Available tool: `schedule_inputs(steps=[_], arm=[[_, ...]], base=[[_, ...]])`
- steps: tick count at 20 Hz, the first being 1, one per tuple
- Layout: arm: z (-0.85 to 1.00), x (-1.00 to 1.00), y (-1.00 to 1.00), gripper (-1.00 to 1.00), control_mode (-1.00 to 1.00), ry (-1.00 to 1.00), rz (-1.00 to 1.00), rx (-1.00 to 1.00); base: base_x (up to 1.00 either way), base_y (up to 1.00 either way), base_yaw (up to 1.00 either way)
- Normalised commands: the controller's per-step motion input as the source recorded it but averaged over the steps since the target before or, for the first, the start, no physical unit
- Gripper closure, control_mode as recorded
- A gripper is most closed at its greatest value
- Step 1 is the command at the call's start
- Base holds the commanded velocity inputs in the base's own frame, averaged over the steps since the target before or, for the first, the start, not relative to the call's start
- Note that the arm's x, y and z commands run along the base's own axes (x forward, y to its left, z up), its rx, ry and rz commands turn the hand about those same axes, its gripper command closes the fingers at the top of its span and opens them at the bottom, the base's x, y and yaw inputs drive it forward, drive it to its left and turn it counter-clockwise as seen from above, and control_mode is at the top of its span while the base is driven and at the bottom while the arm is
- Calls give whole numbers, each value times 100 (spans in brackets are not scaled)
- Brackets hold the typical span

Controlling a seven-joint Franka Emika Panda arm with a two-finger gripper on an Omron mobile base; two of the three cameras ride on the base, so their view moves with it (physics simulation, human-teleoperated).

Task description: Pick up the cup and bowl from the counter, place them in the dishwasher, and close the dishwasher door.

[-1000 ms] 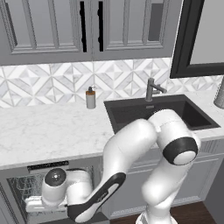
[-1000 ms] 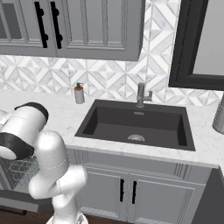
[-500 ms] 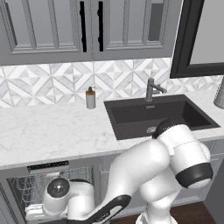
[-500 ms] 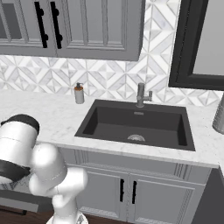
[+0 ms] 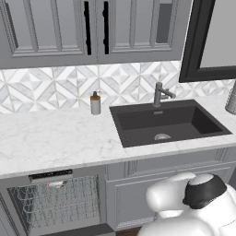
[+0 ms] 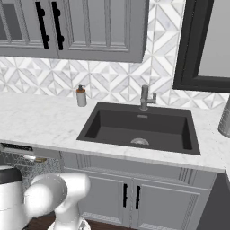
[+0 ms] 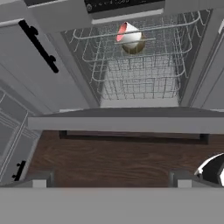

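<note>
Fingers spread wide, empty, tips half cut off; cup partly hides bowl in dishwasher.

nothing I can actually read here, dishwasher control strip has some tiny pale marks, way too blurry to make out, soap bottle has no label, no brands or numbers anywhere I can see

Counter marble-look, smooth; dishwasher rack grey wire; bowl wood-like.
</note>
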Motion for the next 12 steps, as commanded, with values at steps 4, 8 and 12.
schedule_inputs(steps=[4,8,12], arm=[[-14,-34,1,-100,-100,-5,0,-2],[-53,-8,-2,-100,-100,-5,-9,-10],[-100,-2,-4,-100,-100,-14,-43,-22]], base=[[0,0,0],[0,0,0],[0,0,0]])
